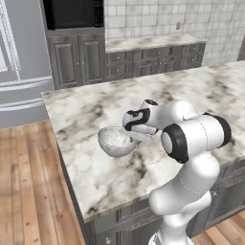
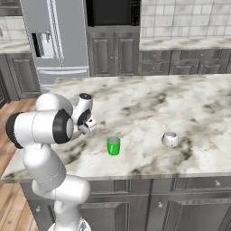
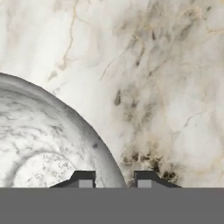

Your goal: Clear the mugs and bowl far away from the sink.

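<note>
On the marble island counter (image 1: 95, 177), the gripper (image 3: 114, 179) straddles the right-hand rim of the speckled bowl (image 1: 116, 142), jaws narrowly parted with one fingertip inside the wall and one outside; the bowl sits near the counter's left edge

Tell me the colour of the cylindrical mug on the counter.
Bright green; the cylindrical mug shows best in the right base view.

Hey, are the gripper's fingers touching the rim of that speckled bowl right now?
Cannot tell. In the hand view the fingers straddle the bowl's rim, one inside, one outside, but the contact line is hidden at the bottom edge. The left base view is too coarse to show a gap.
</note>
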